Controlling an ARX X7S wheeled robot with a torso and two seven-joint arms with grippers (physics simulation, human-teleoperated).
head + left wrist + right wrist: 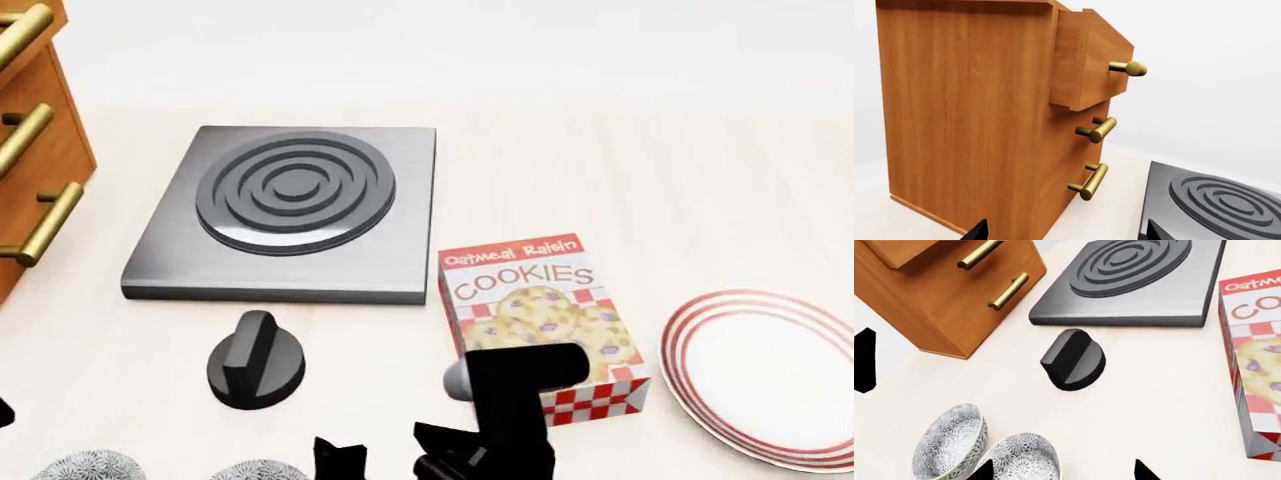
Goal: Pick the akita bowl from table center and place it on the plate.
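Observation:
Two identical speckled akita bowls stand side by side at the table's near edge, one (pixel 1021 460) (pixel 267 470) closer to my right gripper and the other (pixel 947 442) (pixel 91 468) beyond it. My right gripper (pixel 1064 472) (pixel 394 455) is open well above the table. The closer bowl sits partly behind one fingertip (pixel 984 471); nothing is held. The white plate (pixel 767 375) with red rings lies at the right edge of the head view. My left gripper (pixel 1064 232) is open and empty, facing the wooden drawer cabinet (pixel 974 115).
A grey hob plate (pixel 287 210) (pixel 1134 285) (pixel 1217 202) lies at the back, with a black knob (pixel 256 360) (pixel 1073 360) in front of it. A cookie box (pixel 541 320) (pixel 1254 365) lies between the bowls and the plate. The cabinet's top drawer (pixel 1087 60) is pulled out.

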